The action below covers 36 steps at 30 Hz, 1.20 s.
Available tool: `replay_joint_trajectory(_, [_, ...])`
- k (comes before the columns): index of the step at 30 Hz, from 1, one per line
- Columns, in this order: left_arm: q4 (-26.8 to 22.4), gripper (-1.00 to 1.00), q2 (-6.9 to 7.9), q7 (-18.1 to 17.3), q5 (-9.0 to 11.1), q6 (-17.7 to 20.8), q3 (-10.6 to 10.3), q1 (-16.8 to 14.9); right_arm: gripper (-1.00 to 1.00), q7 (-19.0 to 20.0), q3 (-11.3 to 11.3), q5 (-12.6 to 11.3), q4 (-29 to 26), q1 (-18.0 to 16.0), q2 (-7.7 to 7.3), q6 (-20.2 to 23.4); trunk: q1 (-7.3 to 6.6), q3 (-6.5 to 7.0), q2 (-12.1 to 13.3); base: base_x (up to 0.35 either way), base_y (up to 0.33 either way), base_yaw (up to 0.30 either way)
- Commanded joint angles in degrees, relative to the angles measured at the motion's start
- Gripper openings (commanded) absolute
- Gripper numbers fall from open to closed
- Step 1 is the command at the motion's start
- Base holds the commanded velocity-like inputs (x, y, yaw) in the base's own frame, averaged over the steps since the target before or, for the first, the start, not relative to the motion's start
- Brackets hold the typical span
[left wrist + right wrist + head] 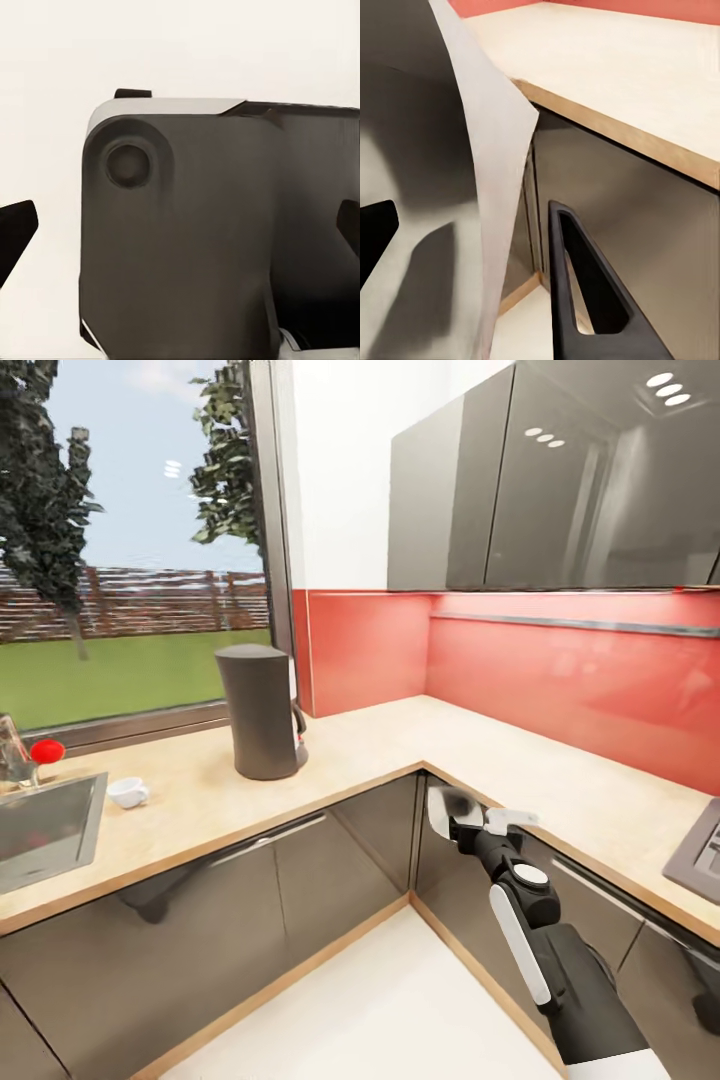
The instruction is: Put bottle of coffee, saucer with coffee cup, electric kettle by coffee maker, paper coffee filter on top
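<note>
Along the L-shaped countertop (pixel 400 745), the coffee maker (pixel 260 710) stands upright near the inner corner, back from the front edge and just in front of the window (pixel 130 550), with bare counter on both sides of it. A small white coffee cup (pixel 128 792) sits well to its left, close to the sink (pixel 45 830), whose rim lies near the counter's front lip. Below the counter corner, in front of the dark cabinet doors (pixel 300 870), the right gripper (pixel 462 815) is closed on a paper coffee filter (pixel 440 810); in the right wrist view the pale sheet (pixel 495 172) curves between the dark fingers (pixel 585 292), its upper part rising above the counter's wooden edge. Open floor (pixel 370 1010) runs between the two cabinet runs. The left gripper (pixel 180 232) faces a dark robot housing, its fingertips (pixel 15 232) spread far apart and holding nothing.
</note>
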Motion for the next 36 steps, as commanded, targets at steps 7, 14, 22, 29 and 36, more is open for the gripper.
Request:
replay_joint_trajectory(7, [-0.1,1.0,-0.03,0.0,0.0,-0.1,0.3,0.0,-1.0,-0.5,0.2,-0.6,-0.1,0.0,-0.07,0.2,-1.54,1.34,2.8,0.0,0.0,0.221])
replay_joint_trajectory(14, [-0.1,1.0,-0.03,0.0,0.0,-0.1,0.3,0.0,-1.0,-0.5,0.2,-0.6,-0.1,0.0,-0.07,0.2,-3.07,2.62,5.6,0.0,0.0,0.04])
replay_joint_trajectory(22, [-0.1,1.0,-0.03,0.0,0.0,-0.1,0.3,0.0,-1.0,-0.5,0.3,-0.6,-0.1,0.0,-0.07,0.2,-4.83,4.05,8.8,0.0,0.0,0.001])
replay_joint_trajectory(29, [-0.1,1.0,-0.03,0.0,0.0,-0.1,0.3,0.0,-1.0,-0.5,0.2,-0.6,-0.1,0.0,-0.07,0.2,-6.37,5.31,11.6,0.0,0.0,0.0])
replay_joint_trajectory(36, [-0.1,1.0,-0.03,0.1,0.0,-0.1,0.3,0.0,-1.0,-0.5,0.2,-0.6,-0.1,0.0,-0.07,0.2,-7.91,6.57,14.4,0.0,0.0,0.0])
